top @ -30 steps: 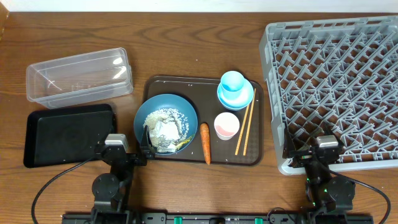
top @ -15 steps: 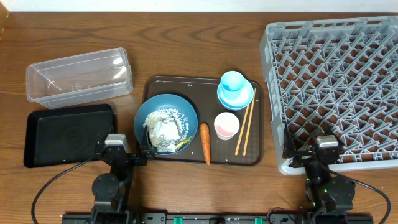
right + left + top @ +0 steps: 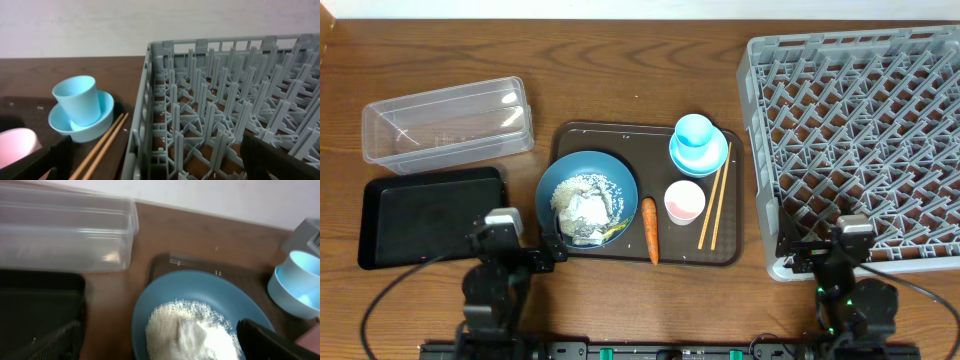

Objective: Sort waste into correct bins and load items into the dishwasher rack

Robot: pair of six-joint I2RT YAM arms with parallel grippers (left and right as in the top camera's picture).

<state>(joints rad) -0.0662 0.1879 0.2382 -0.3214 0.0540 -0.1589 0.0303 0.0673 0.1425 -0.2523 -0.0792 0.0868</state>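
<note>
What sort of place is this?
Likely a staged dish-clearing station: a grey dishwasher rack, a brown tray carrying a blue bowl of rice, and a clear tub and black tray beside it.

I take the serving tray (image 3: 620, 135) as my mark. On it, the bowl (image 3: 582, 165) at its left holds rice (image 3: 582, 190). The carrot (image 3: 649, 228), small cup (image 3: 684, 201) and chopsticks (image 3: 712, 208) run rightward, with the cup (image 3: 693, 132) on its saucer (image 3: 718, 158) behind them. The tub (image 3: 445, 150) and shallow tray (image 3: 425, 215) lie left of it, the rack (image 3: 860, 140) right.
</note>
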